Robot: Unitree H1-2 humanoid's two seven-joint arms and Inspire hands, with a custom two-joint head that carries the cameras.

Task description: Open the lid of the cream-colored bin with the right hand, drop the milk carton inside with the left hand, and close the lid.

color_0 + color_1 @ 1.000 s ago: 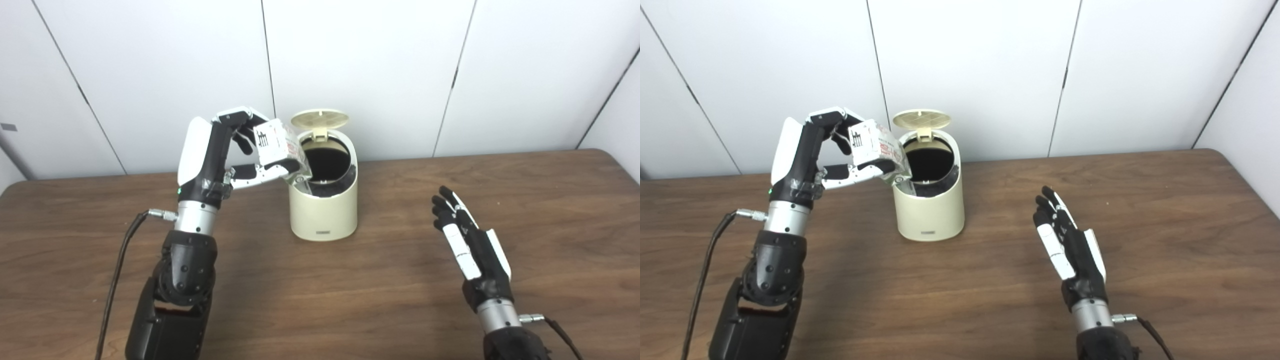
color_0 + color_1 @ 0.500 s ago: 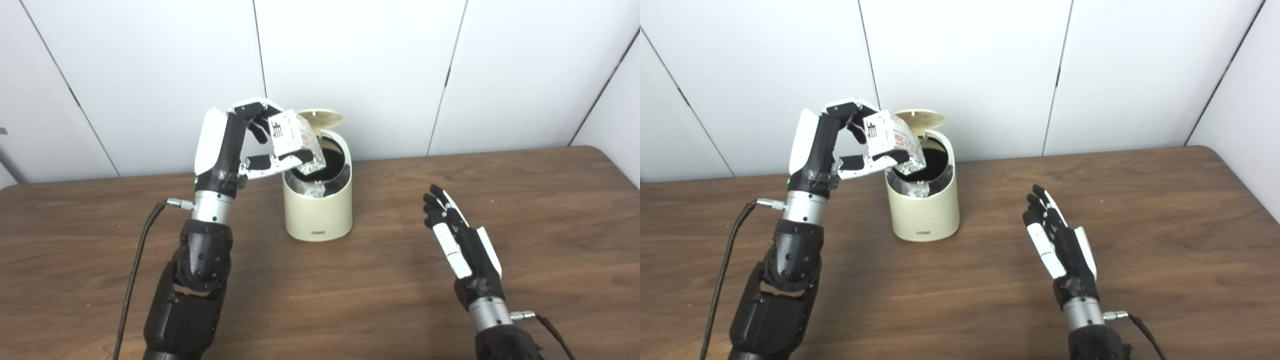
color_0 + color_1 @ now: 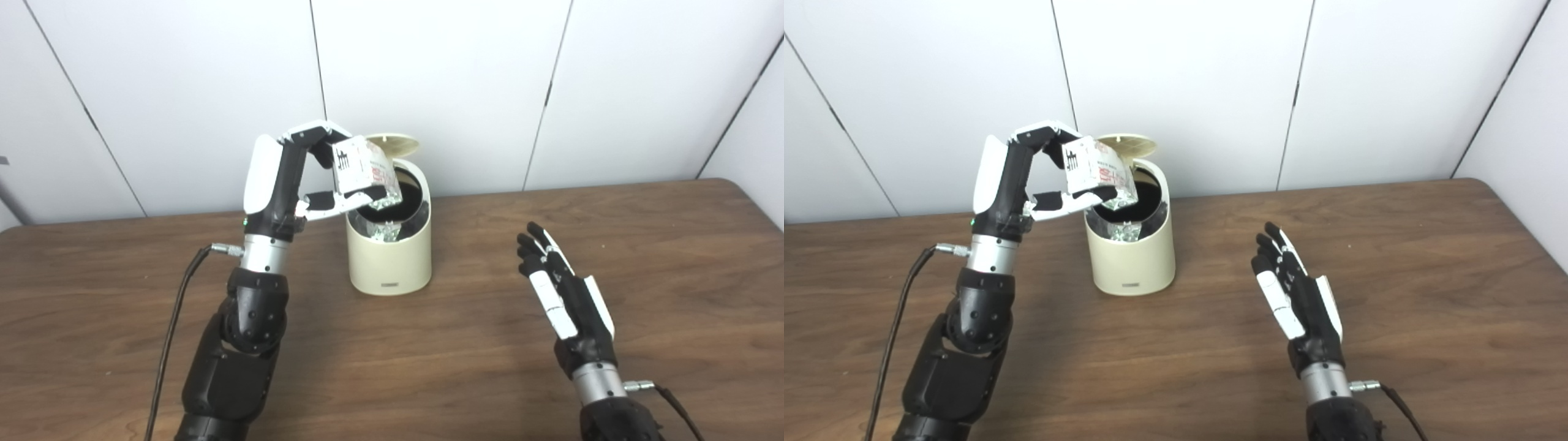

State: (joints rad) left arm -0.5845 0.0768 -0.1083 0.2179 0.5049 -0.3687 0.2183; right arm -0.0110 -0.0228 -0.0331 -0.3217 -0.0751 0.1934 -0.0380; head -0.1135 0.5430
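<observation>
Upper left of centre: left hand [image 3: 300, 177] pinching the milk carton [image 3: 362, 173] between thumb below and fingers above. Carton tilted, long axis slanting down-right, lower end poised over the open mouth of the cream-colored bin [image 3: 389, 260], lid [image 3: 395, 145] standing up behind. Lower right: right hand [image 3: 566, 297] spread, empty, well apart from the bin. Release probably next.
</observation>
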